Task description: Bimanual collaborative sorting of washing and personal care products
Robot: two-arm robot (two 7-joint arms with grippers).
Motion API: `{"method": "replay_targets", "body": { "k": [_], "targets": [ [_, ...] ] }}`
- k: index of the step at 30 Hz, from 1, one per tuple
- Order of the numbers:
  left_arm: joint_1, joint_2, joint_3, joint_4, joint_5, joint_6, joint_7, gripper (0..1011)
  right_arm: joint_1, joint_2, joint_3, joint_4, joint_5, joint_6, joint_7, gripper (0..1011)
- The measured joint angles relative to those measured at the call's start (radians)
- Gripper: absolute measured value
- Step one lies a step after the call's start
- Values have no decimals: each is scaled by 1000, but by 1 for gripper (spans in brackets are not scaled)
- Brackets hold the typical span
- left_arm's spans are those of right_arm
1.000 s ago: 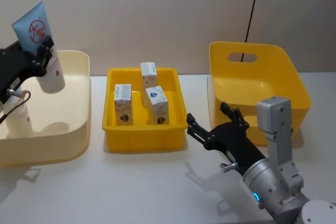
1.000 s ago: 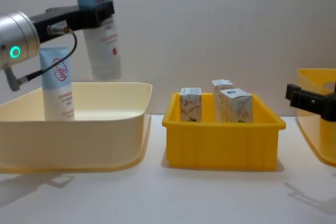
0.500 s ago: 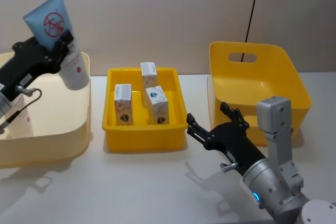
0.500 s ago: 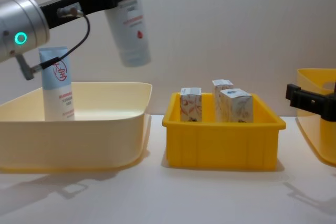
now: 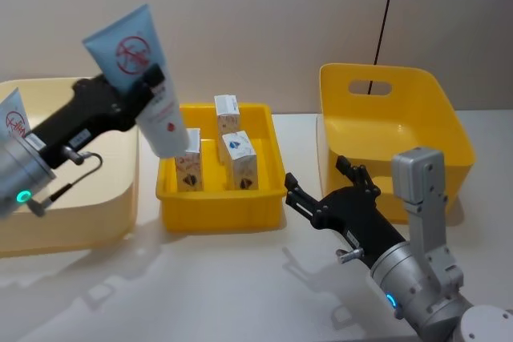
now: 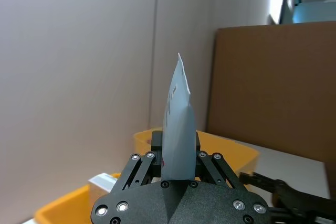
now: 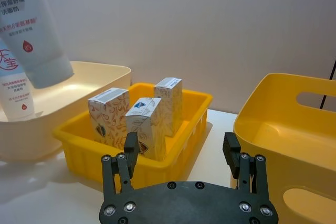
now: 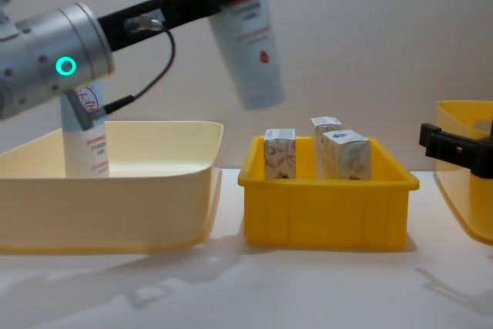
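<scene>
White table (image 5: 200,278), three cartons (image 5: 239,158) in yellow tray (image 5: 220,210), left claw (image 5: 151,86) holding tube (image 5: 128,46) above

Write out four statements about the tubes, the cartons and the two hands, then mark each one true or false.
1. The left hand grips a pale-blue tube, tilted, in the air. True.
2. Four cartons stand in the small yellow tray. False: three stand there.
3. The right hand is shut on a carton. False: it is open and holds nothing, to the right of the tray's front corner.
4. A second tube stands upright in the cream tub. True.
</scene>
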Motion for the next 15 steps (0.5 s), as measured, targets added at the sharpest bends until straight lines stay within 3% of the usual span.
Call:
{"method": "replay_targets", "body": {
  "k": [15],
  "targets": [
    [-17,-40,77,58,-61,25,-138,278,-1,0,0,0,0,0,1,1001]
  ]
}}
